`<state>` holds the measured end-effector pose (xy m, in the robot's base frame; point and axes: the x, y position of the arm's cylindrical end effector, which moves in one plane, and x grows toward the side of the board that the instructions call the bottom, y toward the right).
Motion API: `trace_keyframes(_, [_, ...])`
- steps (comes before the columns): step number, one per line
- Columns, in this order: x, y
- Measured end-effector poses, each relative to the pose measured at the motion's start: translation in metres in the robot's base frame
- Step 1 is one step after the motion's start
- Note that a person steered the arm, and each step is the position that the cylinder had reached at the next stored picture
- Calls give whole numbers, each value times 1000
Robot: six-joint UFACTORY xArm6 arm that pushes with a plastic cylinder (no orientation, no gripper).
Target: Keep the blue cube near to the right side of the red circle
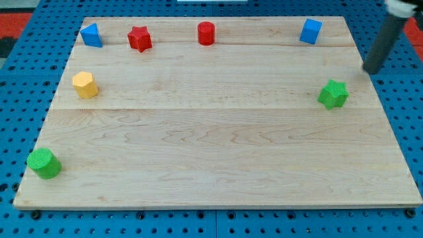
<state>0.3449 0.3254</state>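
Green cylinder (43, 163) sat nearest; my tip (369, 70), clawless and holding nothing, was right of blue cube (310, 31), positioned to shove it toward red circle (206, 33).

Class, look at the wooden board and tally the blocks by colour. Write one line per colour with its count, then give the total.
Blue: 2 – blue block, blue cube
Red: 2 – red star, red circle
Green: 2 – green star, green cylinder
Yellow: 1 – yellow block
Total: 7
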Motion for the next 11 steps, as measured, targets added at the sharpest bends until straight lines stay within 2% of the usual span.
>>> trace_keyframes(1, [-49,20])
trace_keyframes(2, [-97,8])
trace_keyframes(4, [-132,-123])
trace_keyframes(5, [-126,-145])
trace_keyframes(6, [-102,-74])
trace_keyframes(7, [-92,-51])
trace_keyframes(9, [-117,-194])
trace_keyframes(10, [-97,-113])
trace_keyframes(11, [-75,-130])
